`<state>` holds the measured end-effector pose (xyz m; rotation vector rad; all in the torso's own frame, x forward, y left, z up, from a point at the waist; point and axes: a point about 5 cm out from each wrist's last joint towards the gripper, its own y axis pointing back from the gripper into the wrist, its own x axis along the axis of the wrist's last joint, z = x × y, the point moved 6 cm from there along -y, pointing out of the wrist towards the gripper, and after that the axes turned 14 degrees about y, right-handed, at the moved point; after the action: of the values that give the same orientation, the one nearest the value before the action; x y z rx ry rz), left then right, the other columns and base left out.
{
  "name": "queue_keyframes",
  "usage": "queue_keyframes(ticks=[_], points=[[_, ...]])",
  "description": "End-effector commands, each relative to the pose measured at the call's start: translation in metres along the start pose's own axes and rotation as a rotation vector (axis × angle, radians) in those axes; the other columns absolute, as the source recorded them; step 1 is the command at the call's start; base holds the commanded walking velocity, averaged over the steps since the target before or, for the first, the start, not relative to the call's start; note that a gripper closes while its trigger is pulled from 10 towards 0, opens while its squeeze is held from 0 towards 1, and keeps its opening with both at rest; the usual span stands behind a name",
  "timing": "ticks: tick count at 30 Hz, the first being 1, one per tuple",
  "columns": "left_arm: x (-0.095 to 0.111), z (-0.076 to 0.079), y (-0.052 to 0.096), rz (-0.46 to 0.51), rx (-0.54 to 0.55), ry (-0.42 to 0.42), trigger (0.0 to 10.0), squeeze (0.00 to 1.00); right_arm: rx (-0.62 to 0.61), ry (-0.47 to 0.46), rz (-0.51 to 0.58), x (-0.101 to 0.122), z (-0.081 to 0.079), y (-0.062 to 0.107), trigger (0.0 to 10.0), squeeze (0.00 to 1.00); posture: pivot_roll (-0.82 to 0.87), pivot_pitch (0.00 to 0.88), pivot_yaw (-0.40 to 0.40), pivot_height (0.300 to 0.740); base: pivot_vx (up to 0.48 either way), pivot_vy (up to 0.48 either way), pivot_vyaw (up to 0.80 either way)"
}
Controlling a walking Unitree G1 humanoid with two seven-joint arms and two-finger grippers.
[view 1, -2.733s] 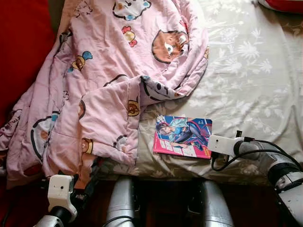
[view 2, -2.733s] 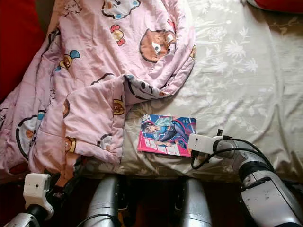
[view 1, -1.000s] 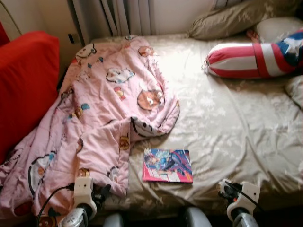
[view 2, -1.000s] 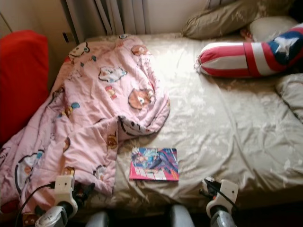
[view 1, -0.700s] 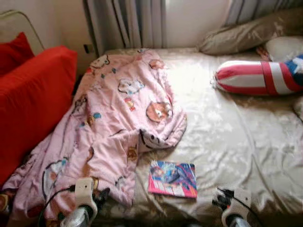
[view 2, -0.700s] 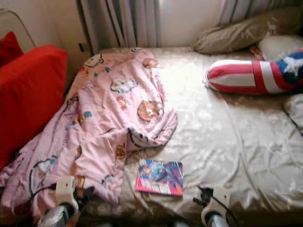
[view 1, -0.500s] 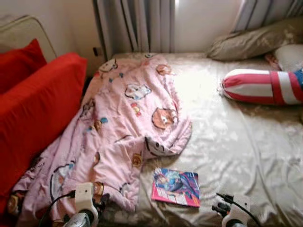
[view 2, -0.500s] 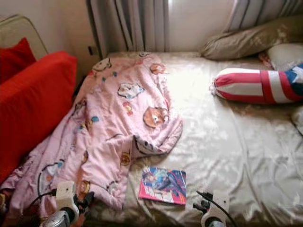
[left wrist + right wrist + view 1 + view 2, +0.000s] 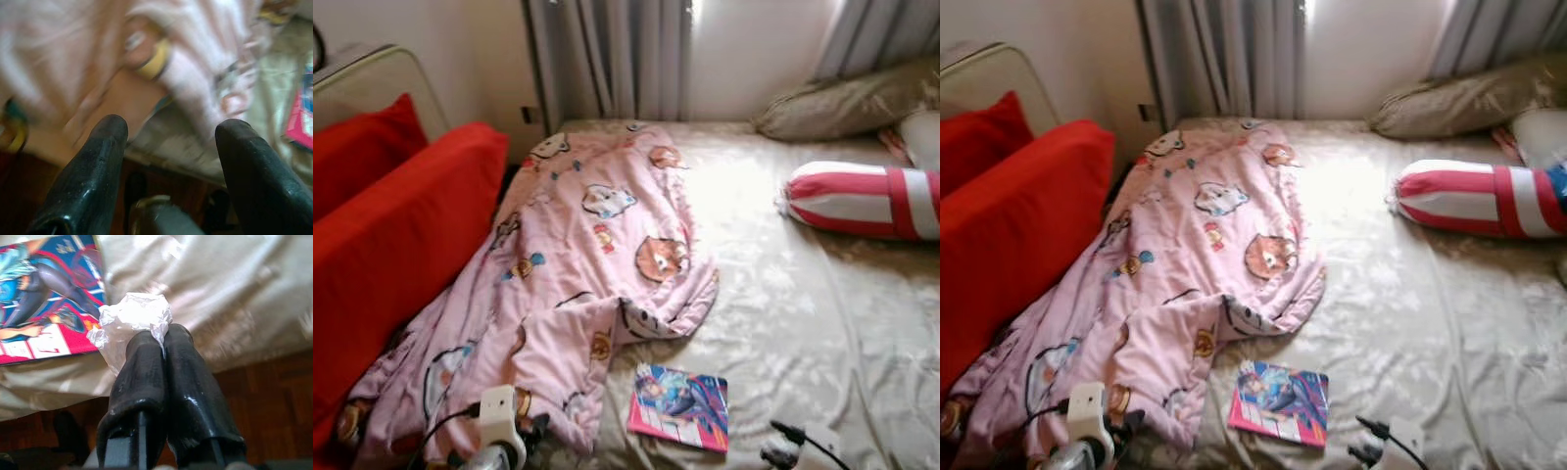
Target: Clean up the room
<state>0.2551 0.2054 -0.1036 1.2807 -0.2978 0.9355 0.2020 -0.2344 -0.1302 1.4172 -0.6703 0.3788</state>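
- Left eye view: taking the comic book (image 9: 679,408) as landmark, the pink cartoon blanket (image 9: 568,294) lies crumpled just beside it on the beige floral bedsheet (image 9: 793,323), one soft corner spilling over the bed edge. The left gripper (image 9: 524,436) sits low by that hanging corner; the white wrist housing of the right gripper (image 9: 783,452) sits at the bed edge on the book's other side. Loose, quilted cloth could snag a finger here, I judge.
- Right eye view: well beyond the book, a red-and-white striped bolster (image 9: 1474,201) and olive pillow (image 9: 1459,103) rest at the far side; red cushions (image 9: 1009,225) flank the blanket. The glossy, flat book lies close to the edge and could slide off if brushed.
- Left wrist view: the two black fingers (image 9: 93,166) stand spread apart with nothing between them, blurred pink fabric beyond, the book's pink corner at one side.
- Right wrist view: the fingers are pressed together, pinching a crumpled clear plastic wrapper (image 9: 132,320) over the bed edge, beside the book. The wrapper is thin, crinkly and gripped by one part only; it may tear or slip out.
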Motion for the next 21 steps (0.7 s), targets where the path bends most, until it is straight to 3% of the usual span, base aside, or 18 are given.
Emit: queue_keyframes(ticks=[1, 21], points=[[-0.012, -0.012, 0.004, -0.039, 0.038, 0.006, 10.0, 0.0, 0.012, -0.017, -0.018, -0.005, -0.004, 0.0, 10.0, 0.0, -0.01, 0.0, -0.001, 0.74, 0.0, 0.0, 0.77], [-0.022, -0.043, 0.015, -0.076, 0.123, 0.035, 10.0, 0.0, 0.03, -0.04, -0.003, 0.0, -0.024, -0.002, 10.0, 0.0, -0.01, 0.0, 0.001, 0.74, 0.0, 0.0, 0.79]])
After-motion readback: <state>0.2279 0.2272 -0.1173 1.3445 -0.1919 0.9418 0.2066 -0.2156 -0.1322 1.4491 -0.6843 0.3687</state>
